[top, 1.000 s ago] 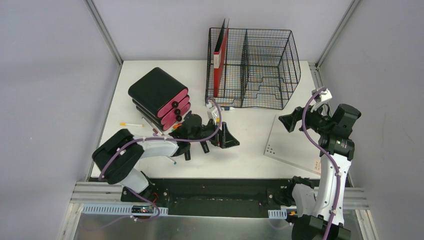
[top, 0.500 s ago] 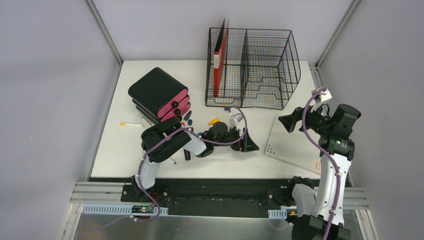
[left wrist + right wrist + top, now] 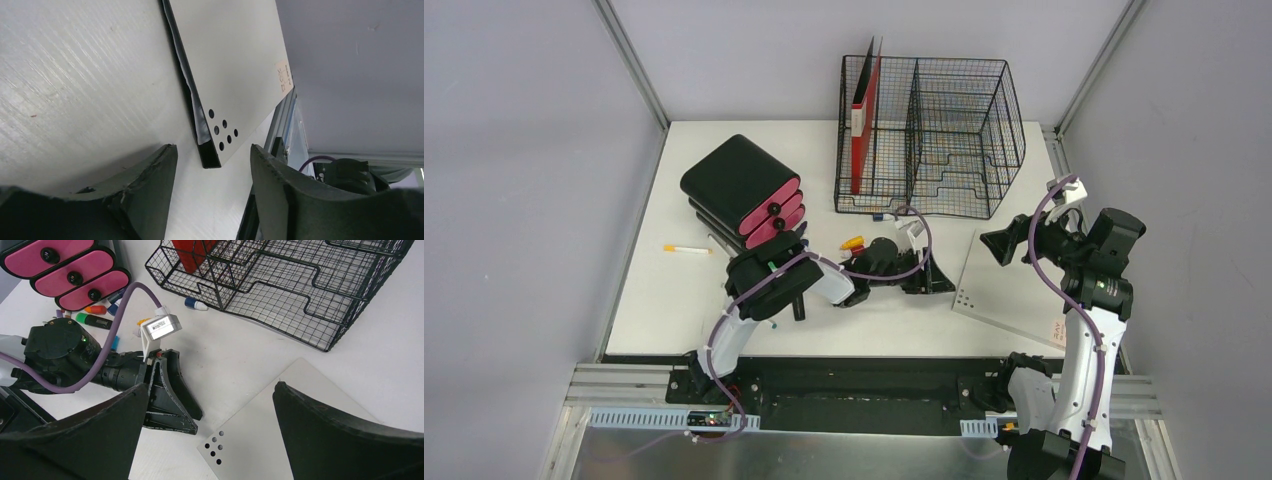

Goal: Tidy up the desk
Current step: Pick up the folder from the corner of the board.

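Left gripper (image 3: pixel 212 152), jaws partly spread and empty, sits low over the tabletop (image 3: pixel 75 75), seemingly to pinch the white folder's (image 3: pixel 235 60) corner, while the right gripper (image 3: pixel 206 387) hovers wide open.

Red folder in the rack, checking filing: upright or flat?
Upright: the thin red folder stands on edge in the leftmost compartment of the black wire-mesh rack.

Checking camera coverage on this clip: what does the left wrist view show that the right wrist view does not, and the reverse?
Only the left wrist: a black edge along the side of the pale board, and a small label at its far end. Only the right wrist: the wire rack, the pink-fronted cases, loose markers and the left gripper, jaws apart, close to the board's corner. Both: the board's cluster of round holes, and the white desk it lies on.
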